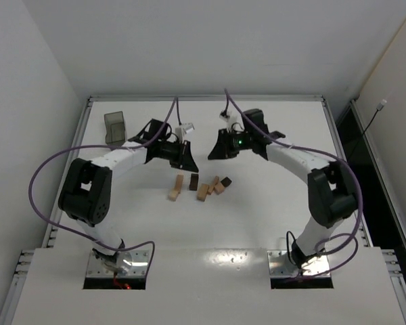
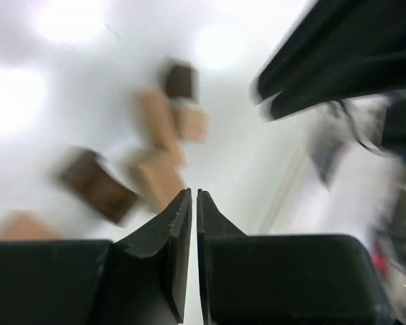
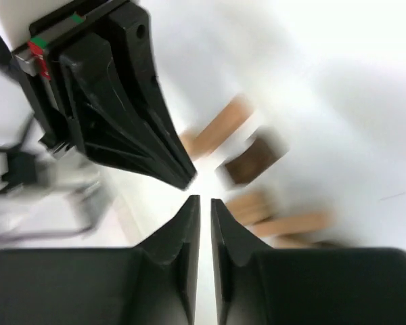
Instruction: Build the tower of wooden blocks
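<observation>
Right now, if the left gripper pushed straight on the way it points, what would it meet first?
Likely the light tan block just ahead of the left gripper; blur leaves depth unclear.

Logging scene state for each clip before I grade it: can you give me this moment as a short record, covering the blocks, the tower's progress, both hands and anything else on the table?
blocks: wooden blocks, tan and dark brown, lying loose in a cluster mid-table
tower: not begun; no block visibly stacked
left hand: shut, empty, just beyond the cluster on its left
right hand: fingers almost together, empty, just beyond the cluster on its right
other: translucent grey bin at the far left of the table
</observation>
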Robot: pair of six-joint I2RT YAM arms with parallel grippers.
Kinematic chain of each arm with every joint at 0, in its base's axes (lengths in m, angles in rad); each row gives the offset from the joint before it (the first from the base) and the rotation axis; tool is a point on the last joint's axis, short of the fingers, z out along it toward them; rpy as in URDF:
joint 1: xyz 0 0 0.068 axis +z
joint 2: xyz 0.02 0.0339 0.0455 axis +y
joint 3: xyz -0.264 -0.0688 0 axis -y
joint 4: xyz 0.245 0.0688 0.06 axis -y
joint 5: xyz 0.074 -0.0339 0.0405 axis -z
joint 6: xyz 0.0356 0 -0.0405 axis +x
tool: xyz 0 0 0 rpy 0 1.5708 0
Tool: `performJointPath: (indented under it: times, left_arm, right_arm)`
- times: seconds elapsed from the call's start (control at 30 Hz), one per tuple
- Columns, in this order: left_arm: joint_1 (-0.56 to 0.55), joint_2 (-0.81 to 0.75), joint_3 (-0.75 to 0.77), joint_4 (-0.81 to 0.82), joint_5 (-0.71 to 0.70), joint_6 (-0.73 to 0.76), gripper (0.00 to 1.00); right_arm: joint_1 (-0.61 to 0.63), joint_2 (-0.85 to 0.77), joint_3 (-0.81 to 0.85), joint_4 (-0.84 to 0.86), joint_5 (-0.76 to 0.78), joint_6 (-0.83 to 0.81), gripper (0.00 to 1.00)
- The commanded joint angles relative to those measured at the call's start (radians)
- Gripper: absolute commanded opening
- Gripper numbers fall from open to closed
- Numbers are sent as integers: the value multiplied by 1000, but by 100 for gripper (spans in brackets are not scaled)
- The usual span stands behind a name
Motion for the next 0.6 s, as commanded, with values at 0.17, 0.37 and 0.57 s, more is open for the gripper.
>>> performJointPath:
  times: [0.17,0.37,0.57]
  left_arm:
    - [-29,-111,137,-244,-684,100,13]
    - [-39,-225,-4,-234,-844,72,64]
    - [-104,-269,-115,-187,-943,37,64]
  right_arm:
    - [56,-253,101,-261,795,-582,29]
    - [38,-366,14,-242,1058,-647,61]
    - [18,-426,-2,-336,929,-682,59]
